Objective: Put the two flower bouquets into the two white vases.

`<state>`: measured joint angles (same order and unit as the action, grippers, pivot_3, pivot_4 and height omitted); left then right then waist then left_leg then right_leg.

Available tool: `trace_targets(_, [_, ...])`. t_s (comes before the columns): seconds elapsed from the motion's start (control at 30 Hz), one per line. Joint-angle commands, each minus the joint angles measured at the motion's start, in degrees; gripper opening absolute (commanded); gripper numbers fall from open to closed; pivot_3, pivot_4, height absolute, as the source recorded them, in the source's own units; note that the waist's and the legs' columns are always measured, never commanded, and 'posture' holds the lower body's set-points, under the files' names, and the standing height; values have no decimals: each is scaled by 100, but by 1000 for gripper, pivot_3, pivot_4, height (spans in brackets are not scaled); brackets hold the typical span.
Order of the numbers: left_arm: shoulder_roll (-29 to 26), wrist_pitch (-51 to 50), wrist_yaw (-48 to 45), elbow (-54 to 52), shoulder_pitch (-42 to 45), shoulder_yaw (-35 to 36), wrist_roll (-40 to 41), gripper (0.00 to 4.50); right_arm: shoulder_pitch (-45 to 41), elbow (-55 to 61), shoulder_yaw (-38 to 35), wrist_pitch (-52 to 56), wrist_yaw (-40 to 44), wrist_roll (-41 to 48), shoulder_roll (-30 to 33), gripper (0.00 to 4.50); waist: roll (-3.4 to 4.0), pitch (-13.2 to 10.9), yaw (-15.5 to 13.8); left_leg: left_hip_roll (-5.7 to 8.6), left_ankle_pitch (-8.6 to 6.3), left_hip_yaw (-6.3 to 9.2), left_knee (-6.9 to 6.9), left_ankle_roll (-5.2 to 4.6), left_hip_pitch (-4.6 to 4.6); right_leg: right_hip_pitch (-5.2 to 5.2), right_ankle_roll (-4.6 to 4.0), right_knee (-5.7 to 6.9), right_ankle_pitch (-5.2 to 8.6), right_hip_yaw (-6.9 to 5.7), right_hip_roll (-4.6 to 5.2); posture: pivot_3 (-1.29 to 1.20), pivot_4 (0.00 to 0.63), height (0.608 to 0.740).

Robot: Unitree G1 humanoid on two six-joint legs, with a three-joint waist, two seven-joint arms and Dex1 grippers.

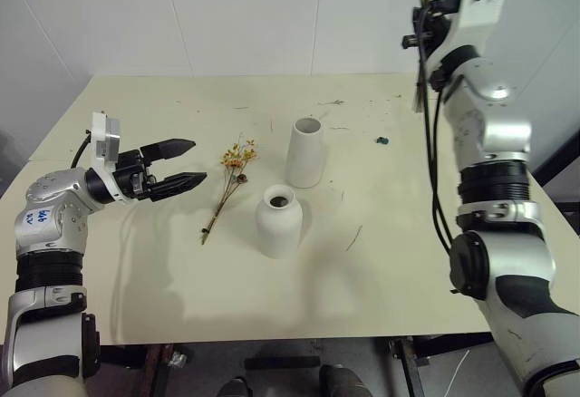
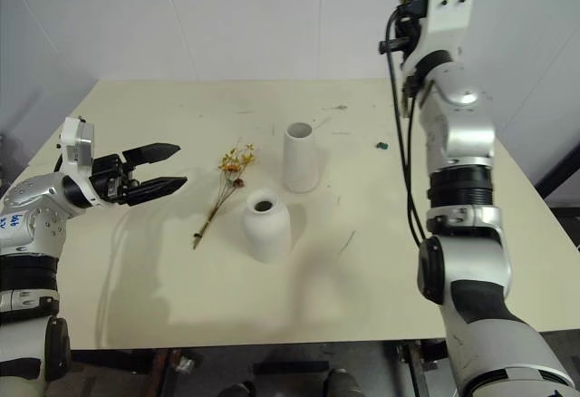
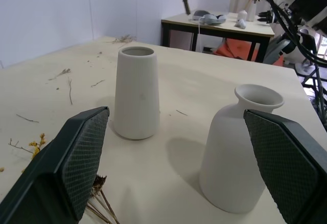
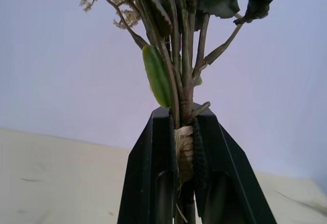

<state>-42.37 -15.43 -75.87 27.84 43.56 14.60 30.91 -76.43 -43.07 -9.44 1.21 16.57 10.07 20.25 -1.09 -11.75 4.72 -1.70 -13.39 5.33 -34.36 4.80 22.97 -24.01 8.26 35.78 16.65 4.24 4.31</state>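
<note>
Now, left gripper (image 1: pixel 190 165): I see it spread wide, empty, hovering beside the yellow-orange bunch (image 1: pixel 231 184) lying on the table (image 1: pixel 136 279).
Vases: round vase (image 1: pixel 277 221), tall vase (image 1: pixel 305 152), both empty.
Right gripper (image 4: pixel 184 147): raised high, clamped on the larger bouquet (image 4: pixel 176 40).

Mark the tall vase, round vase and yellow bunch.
tall vase (image 1: pixel 305 154), left eye view, mid body.
round vase (image 1: pixel 277 225), left eye view, body below neck.
yellow bunch (image 1: pixel 237 156), left eye view, flower heads.

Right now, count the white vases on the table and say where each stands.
2. The tall tapered vase stands near the table's middle. The shorter round-bodied vase stands apart from it, closer to the robot and slightly to its left, beside the yellow-orange bunch. None seems hidden.
</note>
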Motion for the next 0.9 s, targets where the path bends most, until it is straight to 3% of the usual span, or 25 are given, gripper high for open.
trace_targets(0.03, [22, 55, -25, -134, 42, 60, 63, 4500, -386, -461, -35, -1191, 333, 49, -286, 68, 0, 0, 20, 0, 1, 0, 3, 1, 2, -3, 0, 0, 0, 0, 0, 0, 150, 740])
trace_targets(0.37, [116, -128, 165, -551, -205, 147, 153, 4500, -958, -1754, -457, -2775, 573, 469, -1202, 68, 3, -2, 51, -1, 32, 2, 18, 53, 0, -13, 0, 12, 0, 1, 0, 0, 150, 740])
trace_targets(0.9, [91, -211, 355, -793, -370, 200, 188, 4500, -1011, -2570, -715, -3164, 593, 525, -2110, 68, 4, -2, 103, 0, 39, 6, 21, 60, -1, -16, 0, 20, 0, 1, 0, 0, 150, 740])
